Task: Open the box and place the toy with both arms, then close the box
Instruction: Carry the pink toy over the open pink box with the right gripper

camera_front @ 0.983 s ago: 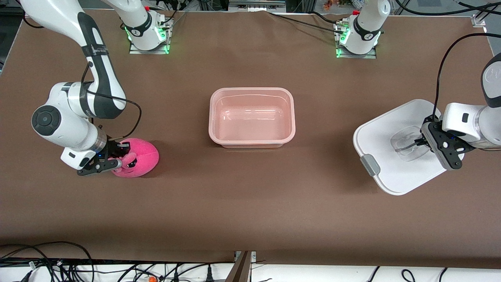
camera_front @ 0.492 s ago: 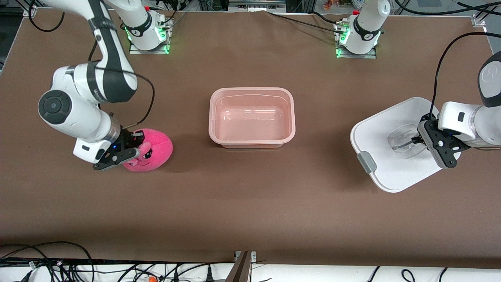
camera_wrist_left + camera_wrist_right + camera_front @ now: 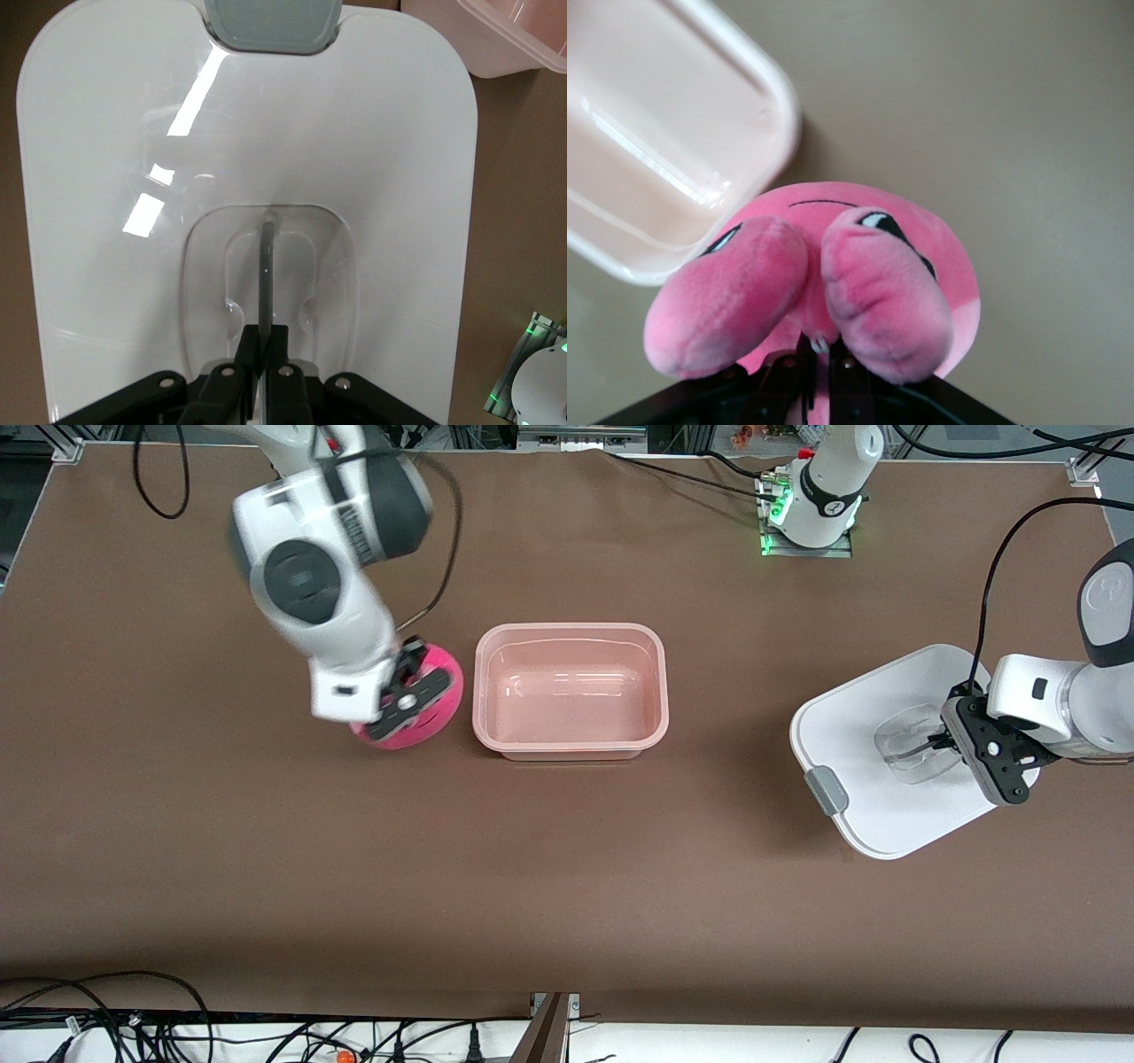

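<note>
Overhead, right gripper (image 3: 409, 691) pinches toy (image 3: 434, 701), ears up; left gripper (image 3: 941, 742) clamps lid (image 3: 850, 717).

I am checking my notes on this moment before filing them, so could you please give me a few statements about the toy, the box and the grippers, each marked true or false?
1. The right gripper is shut on the pink plush toy. True.
2. The toy lies inside the pink box base. False: it hangs in the gripper beside the base, toward the right arm's end of the table.
3. The left gripper is shut on the clear handle of the white lid. True.
4. The lid sits on the base. False: it is off, toward the left arm's end.
</note>
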`<move>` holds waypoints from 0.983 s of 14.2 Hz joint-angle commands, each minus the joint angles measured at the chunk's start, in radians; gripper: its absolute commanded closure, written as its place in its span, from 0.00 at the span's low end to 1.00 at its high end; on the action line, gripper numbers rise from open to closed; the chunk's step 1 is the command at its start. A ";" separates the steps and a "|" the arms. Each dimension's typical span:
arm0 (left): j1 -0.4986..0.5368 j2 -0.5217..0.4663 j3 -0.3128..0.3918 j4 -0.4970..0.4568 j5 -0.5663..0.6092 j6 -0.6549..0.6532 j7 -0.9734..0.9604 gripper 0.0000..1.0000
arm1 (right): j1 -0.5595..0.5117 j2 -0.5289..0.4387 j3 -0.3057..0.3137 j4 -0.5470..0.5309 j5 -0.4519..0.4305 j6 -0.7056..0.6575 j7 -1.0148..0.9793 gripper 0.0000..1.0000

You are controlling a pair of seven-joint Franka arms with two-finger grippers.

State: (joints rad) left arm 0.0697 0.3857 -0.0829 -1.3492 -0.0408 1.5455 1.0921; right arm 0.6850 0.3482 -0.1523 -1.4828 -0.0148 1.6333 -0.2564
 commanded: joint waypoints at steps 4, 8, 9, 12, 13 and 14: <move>-0.004 -0.010 -0.003 0.012 -0.022 -0.022 0.022 1.00 | 0.235 0.077 -0.010 0.096 -0.114 -0.113 -0.014 1.00; -0.005 -0.010 -0.003 0.012 -0.022 -0.022 0.022 1.00 | 0.324 0.201 -0.010 0.276 -0.117 -0.182 -0.017 1.00; -0.005 -0.010 -0.003 0.012 -0.024 -0.022 0.020 1.00 | 0.332 0.233 -0.010 0.332 -0.117 -0.205 -0.018 1.00; -0.005 -0.010 -0.003 0.012 -0.024 -0.022 0.019 1.00 | 0.349 0.264 -0.009 0.395 -0.116 -0.210 -0.035 1.00; -0.004 -0.010 -0.003 0.012 -0.024 -0.022 0.022 1.00 | 0.352 0.271 -0.009 0.398 -0.116 -0.199 -0.047 1.00; -0.001 -0.010 -0.003 0.012 -0.024 -0.022 0.022 1.00 | 0.352 0.281 -0.009 0.400 -0.116 -0.187 -0.058 1.00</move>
State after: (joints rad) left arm 0.0657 0.3856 -0.0899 -1.3492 -0.0408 1.5452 1.0921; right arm 1.0277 0.5918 -0.1496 -1.1429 -0.1156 1.4642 -0.2774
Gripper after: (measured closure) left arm 0.930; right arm 0.921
